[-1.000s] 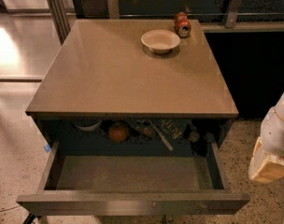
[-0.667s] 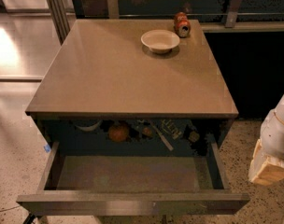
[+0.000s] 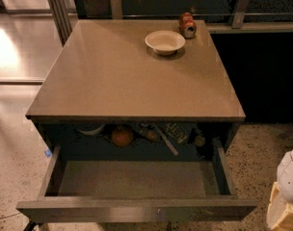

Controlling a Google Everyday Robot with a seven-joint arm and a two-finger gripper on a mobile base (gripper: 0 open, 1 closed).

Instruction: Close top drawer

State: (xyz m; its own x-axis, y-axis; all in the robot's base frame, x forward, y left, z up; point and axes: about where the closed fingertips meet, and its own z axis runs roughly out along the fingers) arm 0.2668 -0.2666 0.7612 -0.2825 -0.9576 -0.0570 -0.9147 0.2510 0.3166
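Top drawer: the top drawer is pulled far out of the cabinet toward the camera. Its plain front runs left to right along the lower edge of the view.
Pincer: the pincer hangs at the lower right corner, just beside the right end of the drawer front and apart from it. Whether it is apart or together cannot be told.
Governing relation: the drawer front lies to the left of the pincer, its long axis crosswise. The closing push would run away from the camera, into the cabinet.
Drawer contents: the fore part of the floor is bare. At the rear, shadowed under the table, lie an orange round object, a pale dish and loose utensils.
Table top: a white bowl sits near the far edge, with a red can just behind it.
Judgement: nothing visibly overhangs the drawer rim, so closing looks unobstructed.
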